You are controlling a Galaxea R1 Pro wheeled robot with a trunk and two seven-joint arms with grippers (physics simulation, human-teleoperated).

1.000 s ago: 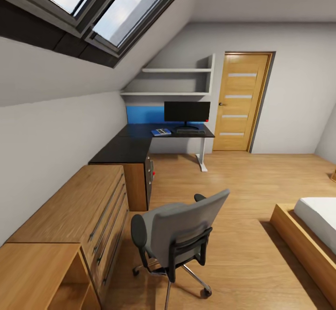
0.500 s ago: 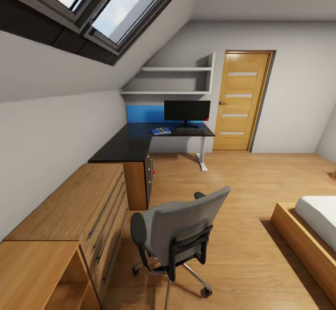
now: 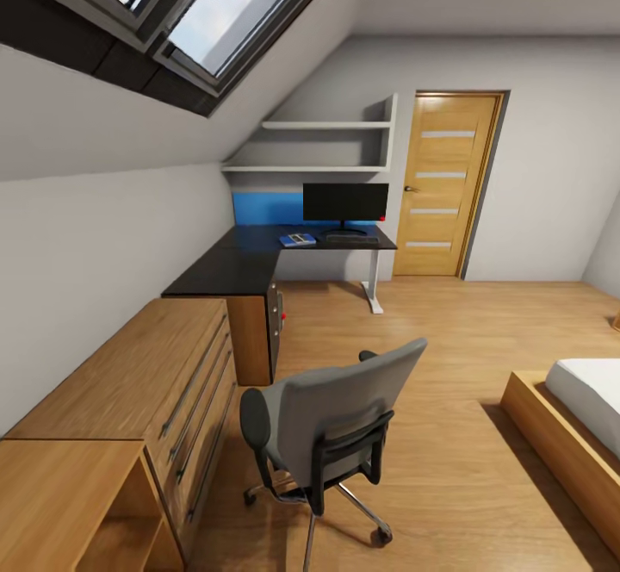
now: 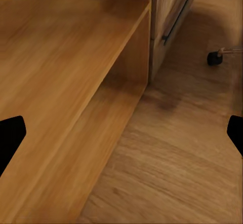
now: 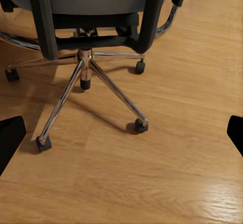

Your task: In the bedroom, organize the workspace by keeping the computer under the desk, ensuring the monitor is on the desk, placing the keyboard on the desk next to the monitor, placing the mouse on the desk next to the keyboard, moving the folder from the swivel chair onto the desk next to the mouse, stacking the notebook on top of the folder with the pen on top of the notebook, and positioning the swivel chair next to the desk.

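The swivel chair [image 3: 331, 421] stands on the floor close in front of me, its grey back toward me and its seat hidden, so the folder is out of view. Its chrome base [image 5: 83, 62] is seen between the fingers of my right gripper [image 5: 121, 138], which is open and holds nothing. My left gripper [image 4: 121, 138] is open over the floor beside a wooden unit. Far off, the desk [image 3: 226, 275] carries the monitor [image 3: 344, 203], the keyboard [image 3: 351, 241] and a small blue flat item [image 3: 297, 240]. A grey case with a red light [image 3: 278, 313], apparently the computer, sits under the desk.
A light wooden drawer unit [image 3: 138, 382] with an open compartment [image 4: 109, 112] runs along the left wall under the sloped ceiling. A bed [image 3: 577, 413] stands at the right. A wooden door [image 3: 443, 184] and wall shelves [image 3: 327, 148] are at the back. A chair caster [image 4: 214, 58] rests near the unit.
The whole head view has shifted slightly as the camera moved. The chair and the things on the desk keep their places relative to one another.
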